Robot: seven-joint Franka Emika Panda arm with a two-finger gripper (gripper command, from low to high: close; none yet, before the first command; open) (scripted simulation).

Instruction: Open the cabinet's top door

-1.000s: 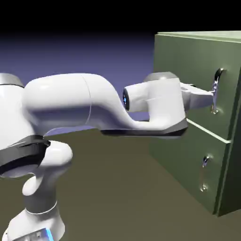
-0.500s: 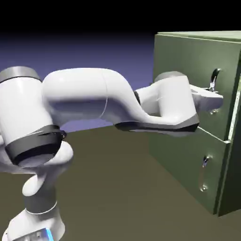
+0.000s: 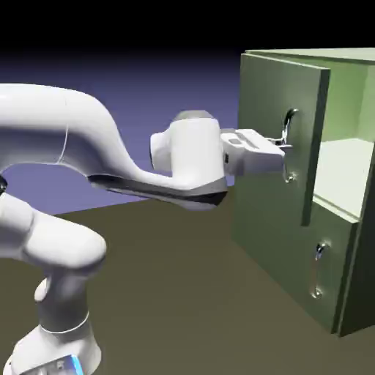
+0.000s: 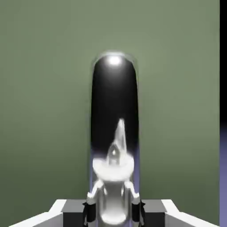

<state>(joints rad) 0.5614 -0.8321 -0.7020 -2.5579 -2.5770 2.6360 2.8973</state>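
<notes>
Top door partly open, pincer clamped on its handle; wider swing likely left.

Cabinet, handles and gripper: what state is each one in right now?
Top door: partly open, swung out toward the arm.
Lower door: closed.
Gripper: shut on the top door's handle.
Top door's handle: between the fingertips.
Lower door's handle: free, nothing on it.
Cabinet interior: upper part exposed, lit pale green.
</notes>
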